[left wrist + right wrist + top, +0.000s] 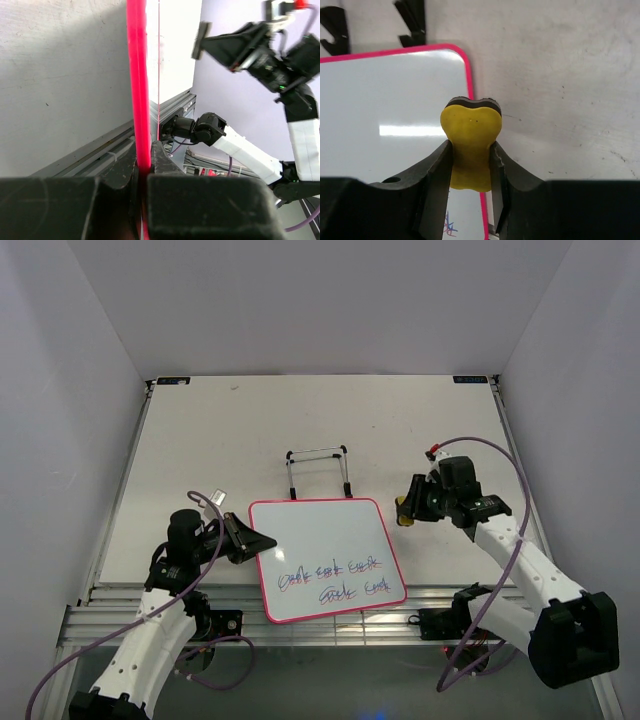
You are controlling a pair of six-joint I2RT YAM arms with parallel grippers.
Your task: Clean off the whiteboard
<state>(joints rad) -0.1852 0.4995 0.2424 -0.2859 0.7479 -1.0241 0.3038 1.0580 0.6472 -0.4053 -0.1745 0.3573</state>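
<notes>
The whiteboard [325, 555], white with a pink-red frame, is held up above the table with two rows of blue-red scribbles near its front edge. My left gripper [252, 540] is shut on the board's left edge; the left wrist view shows the red frame [138, 90] pinched between the fingers. My right gripper [405, 508] is shut on the yellow eraser [470, 145], held just right of the board's far right corner [462, 52], above the table. The scribbles show at the bottom of the right wrist view [451, 226].
A silver wire stand [318, 470] sits just behind the board, its feet also in the right wrist view [410, 22]. The table's front edge with its aluminium rail [250, 625] runs just below the board. White walls enclose the table on three sides.
</notes>
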